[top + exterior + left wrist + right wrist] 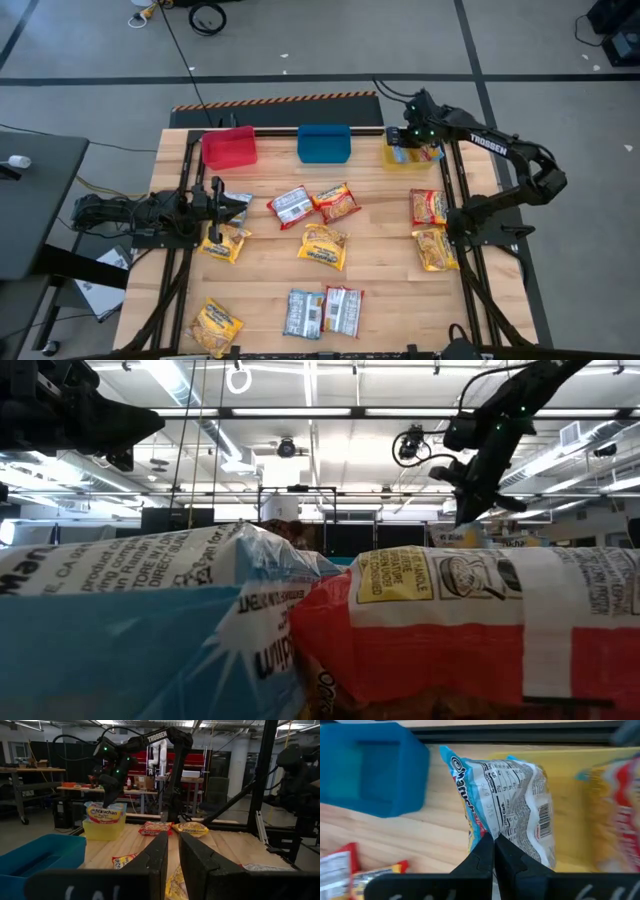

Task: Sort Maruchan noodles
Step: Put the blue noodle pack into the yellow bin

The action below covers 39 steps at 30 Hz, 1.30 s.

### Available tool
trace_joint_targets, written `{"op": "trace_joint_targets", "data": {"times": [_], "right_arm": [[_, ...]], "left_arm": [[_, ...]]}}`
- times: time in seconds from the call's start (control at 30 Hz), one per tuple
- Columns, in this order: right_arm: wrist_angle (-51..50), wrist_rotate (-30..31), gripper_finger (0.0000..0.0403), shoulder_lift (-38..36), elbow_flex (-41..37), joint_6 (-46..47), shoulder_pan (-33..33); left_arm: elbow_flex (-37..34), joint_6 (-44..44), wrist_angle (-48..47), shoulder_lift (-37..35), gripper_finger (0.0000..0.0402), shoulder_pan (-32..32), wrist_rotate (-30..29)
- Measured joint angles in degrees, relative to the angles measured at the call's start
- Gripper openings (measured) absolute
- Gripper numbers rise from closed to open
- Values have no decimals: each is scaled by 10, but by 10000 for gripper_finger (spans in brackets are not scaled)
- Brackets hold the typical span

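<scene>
My right gripper is at the table's far right, over the yellow bin, shut on a Maruchan noodle packet with a blue edge and a printed silver back. Its yellow front faces the left wrist camera. Another packet lies in the yellow bin. Several more noodle packets lie flat on the table, among them a red one, a yellow one and a blue-silver one. My left gripper waits at the table's left side, with a narrow gap between its fingers and nothing in it. My right gripper pinches one edge of the packet between its two fingers. The fingers slant down from above. The packet hangs below them, upright, at the yellow bin's rim. Whether its lower end touches the bin, I cannot tell.
A red bin and a blue bin stand along the far edge, left of the yellow one. Two packets lie beside the right arm's base. In the low view, a blue packet and a red packet fill the foreground.
</scene>
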Motion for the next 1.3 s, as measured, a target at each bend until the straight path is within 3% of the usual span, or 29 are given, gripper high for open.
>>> {"op": "trace_joint_targets", "data": {"times": [0.3,0.57,1.0,1.17,1.3], "right_arm": [[88,-25,7,0,-32,16,-2],[154,-3,13,-1,-85,20,-5],[225,16,112,-3,-80,-2,-4],[208,42,119,-41,-39,-77,40],[179,103,119,-84,-6,-136,135]], "left_arm": [[0,0,0,0,52,0,0],[0,0,0,0,52,0,0],[0,0,0,0,52,0,0],[0,0,0,0,52,0,0],[0,0,0,0,52,0,0]]}}
